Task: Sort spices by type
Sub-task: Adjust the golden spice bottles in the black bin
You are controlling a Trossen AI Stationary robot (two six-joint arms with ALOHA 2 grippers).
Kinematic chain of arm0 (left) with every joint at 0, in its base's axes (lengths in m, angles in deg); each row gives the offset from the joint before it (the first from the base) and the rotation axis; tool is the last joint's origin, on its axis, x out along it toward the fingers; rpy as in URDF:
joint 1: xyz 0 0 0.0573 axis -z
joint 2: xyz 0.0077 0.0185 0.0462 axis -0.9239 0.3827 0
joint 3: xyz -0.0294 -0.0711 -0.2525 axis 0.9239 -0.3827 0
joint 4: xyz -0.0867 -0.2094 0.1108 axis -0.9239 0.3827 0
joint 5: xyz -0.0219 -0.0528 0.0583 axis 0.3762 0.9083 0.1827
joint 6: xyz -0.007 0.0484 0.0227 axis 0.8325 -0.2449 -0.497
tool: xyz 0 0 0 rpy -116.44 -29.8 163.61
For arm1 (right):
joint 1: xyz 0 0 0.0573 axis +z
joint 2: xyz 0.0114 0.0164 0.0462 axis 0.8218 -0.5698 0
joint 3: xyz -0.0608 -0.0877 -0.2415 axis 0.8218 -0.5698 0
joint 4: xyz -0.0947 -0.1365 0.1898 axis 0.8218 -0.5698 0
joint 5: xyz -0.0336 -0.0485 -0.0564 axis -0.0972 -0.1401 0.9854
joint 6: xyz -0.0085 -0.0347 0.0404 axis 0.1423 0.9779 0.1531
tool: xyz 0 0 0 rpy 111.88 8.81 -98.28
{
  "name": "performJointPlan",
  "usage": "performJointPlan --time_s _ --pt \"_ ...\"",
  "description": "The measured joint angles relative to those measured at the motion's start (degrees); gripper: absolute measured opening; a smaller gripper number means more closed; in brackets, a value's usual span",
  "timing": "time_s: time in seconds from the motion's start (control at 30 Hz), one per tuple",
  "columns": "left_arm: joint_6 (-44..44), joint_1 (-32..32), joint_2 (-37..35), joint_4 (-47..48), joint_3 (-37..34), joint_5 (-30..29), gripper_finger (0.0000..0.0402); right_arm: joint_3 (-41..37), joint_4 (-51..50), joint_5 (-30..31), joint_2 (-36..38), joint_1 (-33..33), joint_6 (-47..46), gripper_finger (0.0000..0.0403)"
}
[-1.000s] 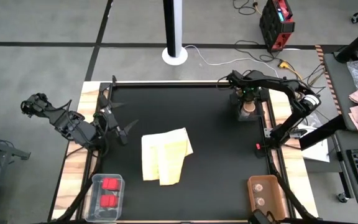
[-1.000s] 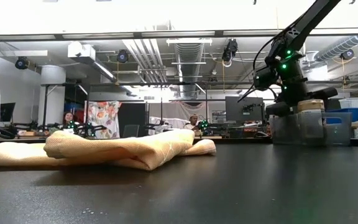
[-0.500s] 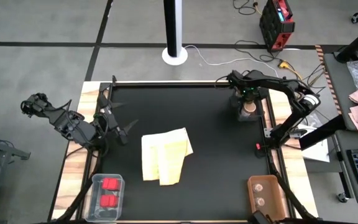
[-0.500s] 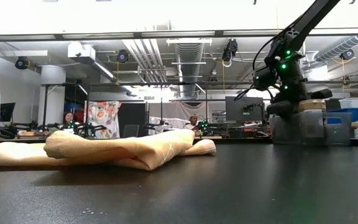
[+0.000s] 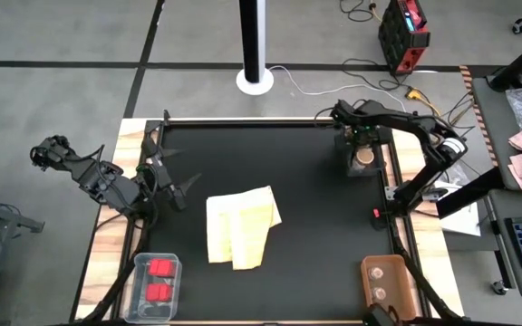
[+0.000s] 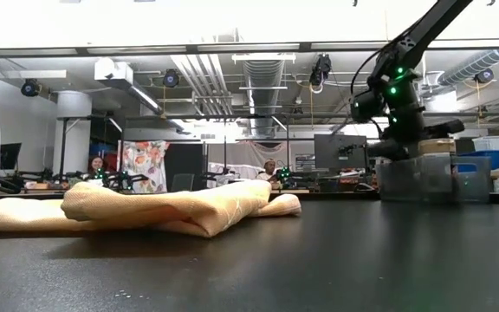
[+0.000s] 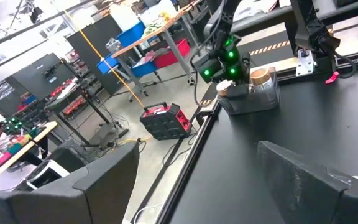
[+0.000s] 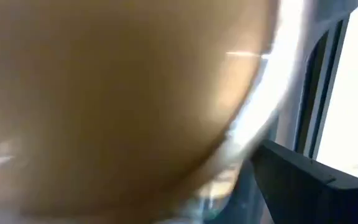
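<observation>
- Right claw [image 5: 359,145] sits low over a clear bin [image 5: 362,161] at the bench's far right edge, well apart from the yellow cloth [image 5: 240,226] on the right-arm side.
- A jar with a tan-brown top [image 5: 363,157] stands upright in that bin. The low view shows its top [image 6: 436,145] above the bin wall, just beside the claw.
- Right wrist view is filled by a blurred tan surface, so the camera is pressed close to the jar lid. One dark finger [image 8: 309,180] shows at the edge. Whether the claw is clenched on the jar or released: cannot tell from any view.
- Judgement: the jar is in the bin because this bin collects the jar type; the claw is either setting it down or about to let go.
- Left claw [image 5: 172,186] waits near the left edge of the bench, just off the cloth's left side, fingers spread wide apart [image 7: 303,171], grasping nothing.
- Two red blocks [image 5: 159,280] lie in a clear tray [image 5: 140,268] at the near left corner, toward the camera side of the cloth: red type grouped.
- Two pale round containers [image 5: 380,281] sit in a brown tray [image 5: 368,268] at the near right corner: pale type grouped.
- Judgement: each type has its own container, and no loose spices are visible on the bench [image 5: 315,235], so sorting looks nearly finished. The cloth could still hide something under it; not visible.
- Risk: lifting out with the claw not fully released could tip the jar.
</observation>
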Motion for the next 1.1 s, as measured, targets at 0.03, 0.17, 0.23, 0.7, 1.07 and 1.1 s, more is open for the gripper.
performJointPlan --time_s 0.03,0.17,0.23,0.7,1.07,1.1 --pt "0.1 0.0 0.0 0.0 0.0 0.0 0.0311 -0.5 0.1 0.3 -0.7 0.0 0.0 0.0291" --pt "0.1 0.0 0.0 0.0 0.0 0.0 0.0311 -2.4 0.6 -1.1 -3.7 0.0 0.0 0.0307" --pt "-0.3 0.0 0.0 0.0 0.0 0.0 0.0311 -2.3 -0.6 -1.3 -4.5 0.1 1.4 0.0316" --pt "-0.5 0.0 0.0 0.0 0.0 0.0 0.0311 -2.4 1.0 2.7 -4.5 -0.1 0.0 0.0204" --pt "-0.7 0.0 0.0 -0.2 0.0 0.0 0.0311 -2.4 0.8 0.9 1.7 -0.1 2.1 0.0121" --pt "-0.5 0.0 0.0 -0.1 0.0 0.0 0.0311 -2.4 0.7 0.7 2.1 -0.1 2.2 0.0116"
